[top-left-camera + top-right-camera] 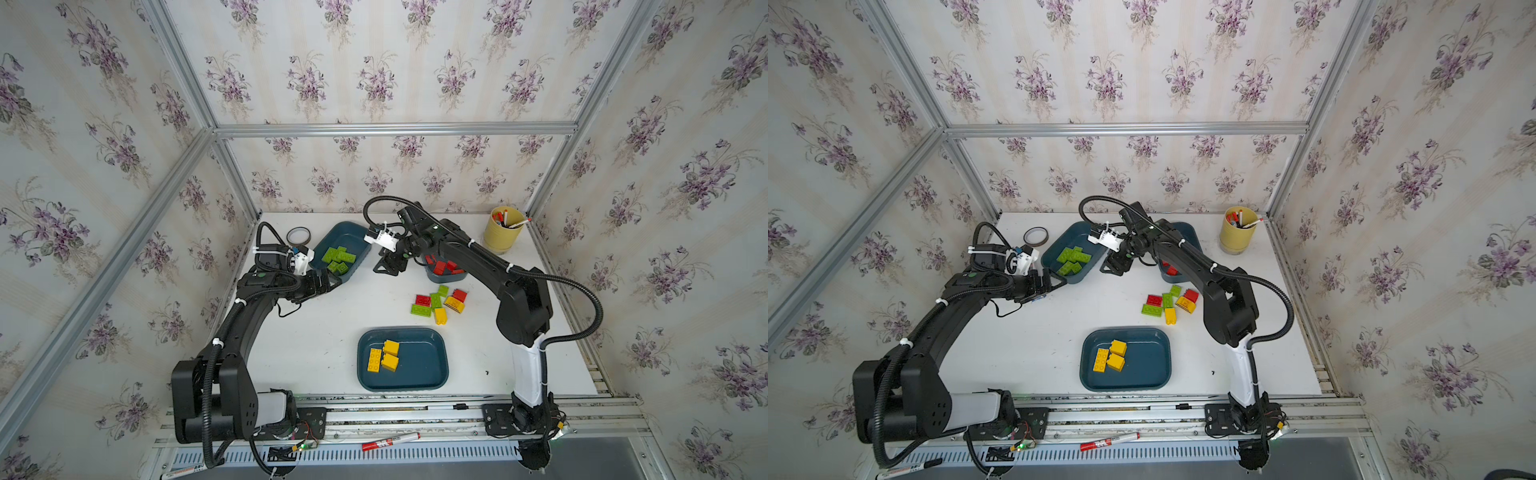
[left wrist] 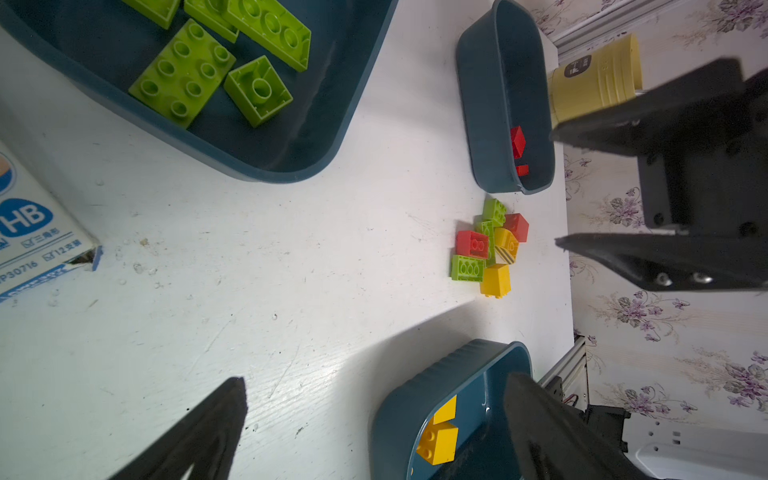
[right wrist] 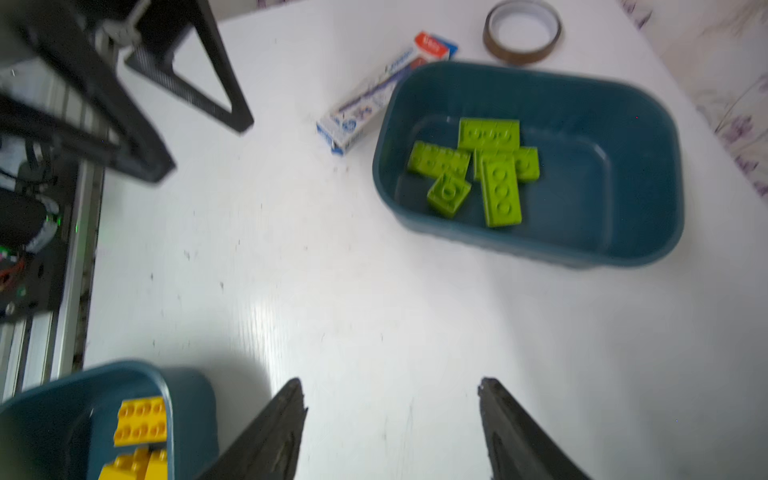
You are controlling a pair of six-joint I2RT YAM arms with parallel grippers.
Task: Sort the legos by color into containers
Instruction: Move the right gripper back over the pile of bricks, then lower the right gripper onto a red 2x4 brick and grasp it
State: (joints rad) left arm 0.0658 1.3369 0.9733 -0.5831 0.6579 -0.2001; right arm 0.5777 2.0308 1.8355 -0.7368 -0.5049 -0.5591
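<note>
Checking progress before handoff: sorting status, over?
Left gripper, right gripper: jaws open, empty. Mixed pile of red, yellow, lime-green studded plastic bricks unsorted on white table. Nothing in the way.

Seven small studded plastic bricks [image 1: 438, 301], three lime green, two red and two yellow, lie huddled in a loose heap outside any tray. In front of this heap sits a shallow teal-blue plastic tray [image 1: 432, 374] holding three yellow bricks [image 1: 384, 355]. Behind the heap and to its left, a second tray [image 1: 353, 237] holds lime green bricks [image 1: 340, 259]. Just behind the heap, a partly hidden third tray [image 2: 486, 104] holds red bricks [image 1: 444, 267].
</note>
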